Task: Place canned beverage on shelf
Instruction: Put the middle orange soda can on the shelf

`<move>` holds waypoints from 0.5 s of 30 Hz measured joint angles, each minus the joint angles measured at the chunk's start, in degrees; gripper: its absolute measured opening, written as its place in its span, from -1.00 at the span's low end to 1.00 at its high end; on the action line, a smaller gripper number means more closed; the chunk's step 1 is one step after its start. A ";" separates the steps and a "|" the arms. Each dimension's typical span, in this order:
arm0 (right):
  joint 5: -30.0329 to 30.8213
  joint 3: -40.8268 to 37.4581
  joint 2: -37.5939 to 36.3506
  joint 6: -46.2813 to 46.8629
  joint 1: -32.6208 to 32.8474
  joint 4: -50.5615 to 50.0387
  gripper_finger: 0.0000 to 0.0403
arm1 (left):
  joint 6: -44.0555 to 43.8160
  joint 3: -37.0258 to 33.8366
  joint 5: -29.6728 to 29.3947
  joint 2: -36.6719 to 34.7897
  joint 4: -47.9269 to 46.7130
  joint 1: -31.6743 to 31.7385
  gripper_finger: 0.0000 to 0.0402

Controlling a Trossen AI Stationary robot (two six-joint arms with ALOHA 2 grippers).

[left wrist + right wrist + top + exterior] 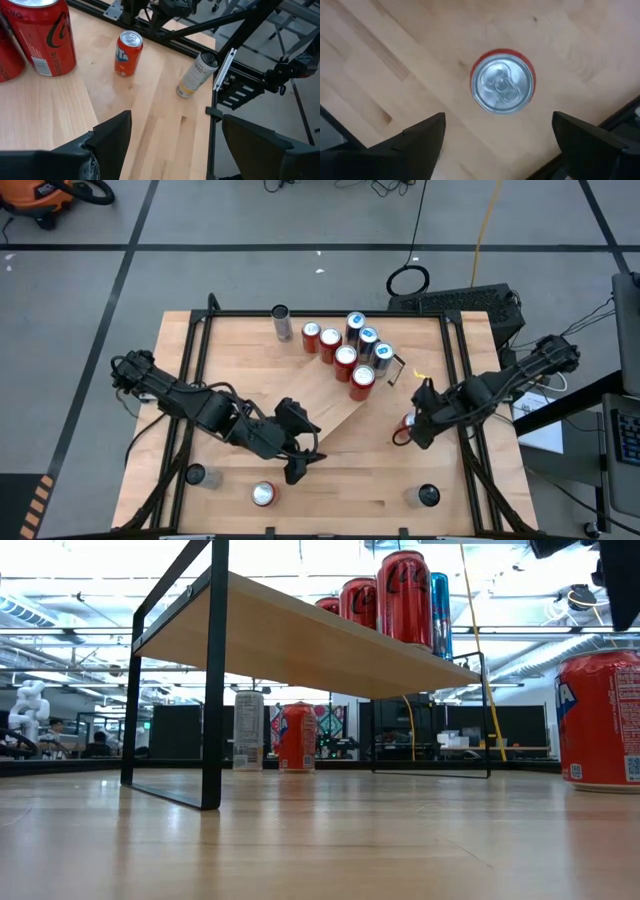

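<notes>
The shelf (335,405) is a light-wood board running slantwise across the table, with several red and blue cans (345,362) standing on its far right end. A red-and-blue can (502,87) stands upright on the table by the right edge. My right gripper (497,120) hangs open above it, pointing down, its fingers apart from the can. In the low view this can (600,720) shows at the right, under the dark gripper (605,565). My left gripper (297,460) is open and holds nothing by the shelf's near left end.
Loose cans stand on the table: a silver one (282,323) at the far side, a red one (263,494) and a dark one (195,476) near the front left, another (427,496) at the front right. Black frame rails (470,430) run along the table's sides.
</notes>
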 joint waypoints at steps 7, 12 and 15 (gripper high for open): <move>1.36 0.00 0.25 -4.62 -4.62 0.16 0.89 | 0.24 0.00 0.69 0.00 -0.20 0.94 0.56; 1.23 0.00 0.95 -6.70 -6.81 0.28 0.89 | 0.27 0.00 0.70 0.00 -0.29 1.20 0.56; 1.23 0.00 1.96 -7.29 -7.09 -0.12 0.89 | 0.27 0.00 0.73 0.00 -0.51 1.19 0.56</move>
